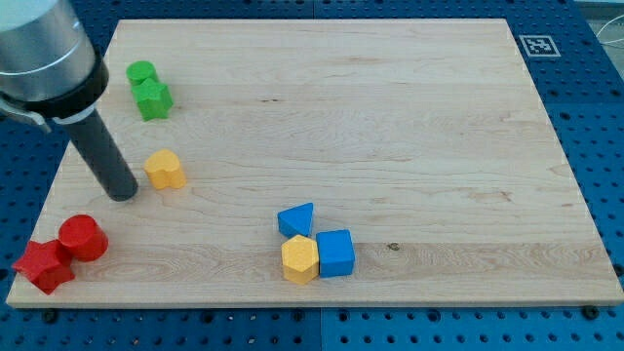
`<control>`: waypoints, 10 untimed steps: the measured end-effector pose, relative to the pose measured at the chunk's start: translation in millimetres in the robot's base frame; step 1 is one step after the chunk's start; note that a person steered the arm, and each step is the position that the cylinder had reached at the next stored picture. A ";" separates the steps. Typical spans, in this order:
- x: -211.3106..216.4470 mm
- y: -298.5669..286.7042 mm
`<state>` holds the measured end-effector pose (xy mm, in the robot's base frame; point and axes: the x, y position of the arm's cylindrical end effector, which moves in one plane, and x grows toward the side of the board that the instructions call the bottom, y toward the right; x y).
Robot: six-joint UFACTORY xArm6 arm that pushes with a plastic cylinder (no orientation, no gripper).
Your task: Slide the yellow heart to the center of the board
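The yellow heart point(166, 170) lies on the wooden board point(390, 127) at the view's left, well left of the board's middle. My tip point(124, 195) rests on the board just left of the heart and slightly below it, a small gap apart from it. The dark rod rises from the tip toward the view's upper left.
A green cylinder point(141, 72) and a green star-like block point(153, 98) sit together at upper left. A red cylinder point(83, 238) and a red star-like block point(43, 265) sit at lower left. A blue triangle point(297, 219), a yellow hexagon point(300, 259) and a blue cube point(335, 253) cluster at bottom centre.
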<state>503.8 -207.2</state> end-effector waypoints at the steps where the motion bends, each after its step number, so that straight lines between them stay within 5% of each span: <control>1: -22.8 28.1; 4: -143.6 116.0; 6: -169.0 47.0; 10: -86.2 33.5</control>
<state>417.7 -173.7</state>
